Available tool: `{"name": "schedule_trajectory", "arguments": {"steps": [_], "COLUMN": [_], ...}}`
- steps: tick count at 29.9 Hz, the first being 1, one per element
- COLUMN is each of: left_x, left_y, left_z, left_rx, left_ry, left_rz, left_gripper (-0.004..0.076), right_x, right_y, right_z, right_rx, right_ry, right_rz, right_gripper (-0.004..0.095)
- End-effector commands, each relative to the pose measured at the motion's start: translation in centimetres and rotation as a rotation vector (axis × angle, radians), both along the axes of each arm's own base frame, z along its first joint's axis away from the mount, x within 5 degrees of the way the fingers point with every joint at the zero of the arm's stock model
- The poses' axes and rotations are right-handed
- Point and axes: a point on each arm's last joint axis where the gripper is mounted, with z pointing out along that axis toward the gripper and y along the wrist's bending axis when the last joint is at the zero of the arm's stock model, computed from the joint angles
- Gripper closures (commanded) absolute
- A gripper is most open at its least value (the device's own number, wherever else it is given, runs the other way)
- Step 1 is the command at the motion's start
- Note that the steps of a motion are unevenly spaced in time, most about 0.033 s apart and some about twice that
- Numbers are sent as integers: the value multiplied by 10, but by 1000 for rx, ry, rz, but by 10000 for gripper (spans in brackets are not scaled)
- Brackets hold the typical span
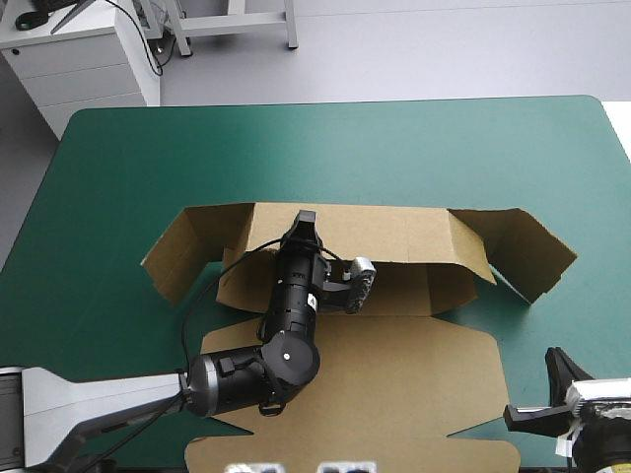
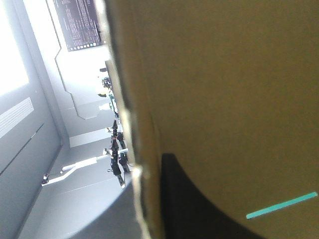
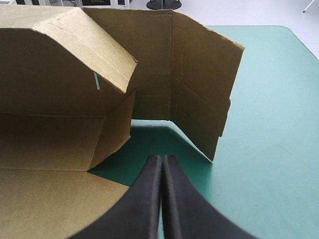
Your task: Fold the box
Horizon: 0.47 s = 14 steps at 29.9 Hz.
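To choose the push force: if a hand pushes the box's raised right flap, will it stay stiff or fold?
The right flap shows a crease, so it will probably hinge there rather than bend. Nothing props it, so a light push may tip it. The box looks thin and light; it might slide.

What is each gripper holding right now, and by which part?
The left gripper is shut on the box, pinching the top edge of its raised far wall. The right gripper is shut and holds nothing.
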Motion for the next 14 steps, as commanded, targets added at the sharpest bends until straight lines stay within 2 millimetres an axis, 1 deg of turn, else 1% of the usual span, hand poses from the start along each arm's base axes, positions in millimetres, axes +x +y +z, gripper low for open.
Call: {"name": "schedule_trajectory", "arguments": {"steps": [1,4,7,10,11,13,14], "left_x": [-1,5,10,16,17,17,17], "left_y": [5,10,12,15,16,15,14], "left_z": [26,26,26,28,29,30,30], "left_rx": [-38,-37,-52,-76,-72,-66,-64], "left_ry": [-103,-100,-105,-125,-134,-147,-148], "left_rz": [0,18,18,29,31,21,14], "left_gripper": [731,731,731,731,731,731,731], "right_x": [2,12,28,50,63,81,96], "right_y": [-1,-2,-4,-5,-6,-6,-7], "right_z": [18,33,63,96,109,125,136], "right_rx": [7,23,34,58,59,83,104], "right_ry": [-63,-6,23,45,60,92,114], "right_rz": [-13,-8,-3,34,52,77,91], "right_gripper": [922,921,921,921,921,921,921]}}
